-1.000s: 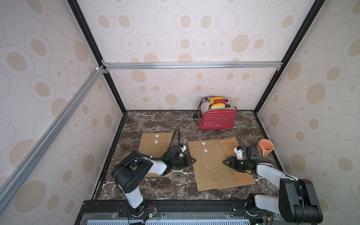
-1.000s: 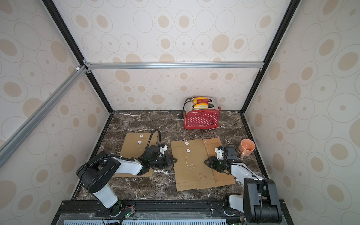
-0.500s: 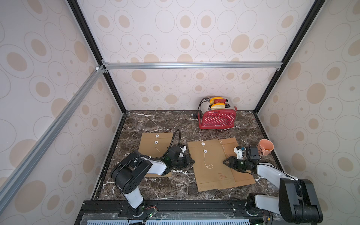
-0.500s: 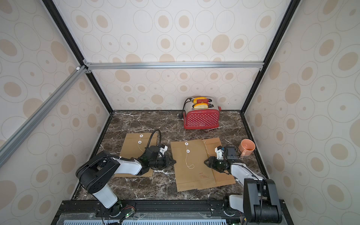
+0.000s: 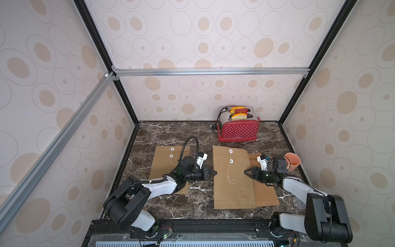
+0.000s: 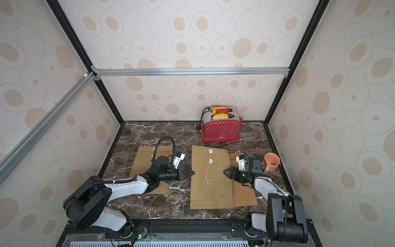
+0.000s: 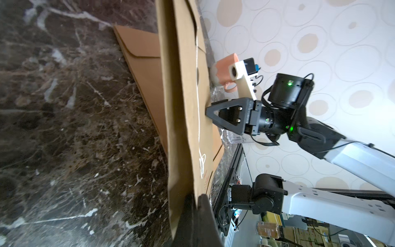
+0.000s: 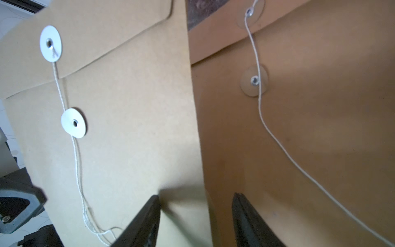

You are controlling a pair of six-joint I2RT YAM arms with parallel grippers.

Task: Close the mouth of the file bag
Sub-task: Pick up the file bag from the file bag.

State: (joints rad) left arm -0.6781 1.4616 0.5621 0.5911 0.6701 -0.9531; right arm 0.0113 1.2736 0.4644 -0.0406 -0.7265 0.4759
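The left gripper (image 5: 212, 173) has just closed, seemingly pinching the facing edge of the middle file bag (image 5: 233, 188), whose left edge is raised off the table (image 5: 171, 132) between the arms; the right gripper (image 5: 246, 171) has widened slightly, jaws apart astride the opposite edge. The bag looks steadied now; its flap (image 5: 222, 150) is folded down but the string (image 5: 228, 174) trails loose, so winding it round the lower disc (image 5: 231, 161) probably remains.

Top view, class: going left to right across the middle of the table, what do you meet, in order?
In order: left file bag → left hand → middle file bag → right hand → orange cup.
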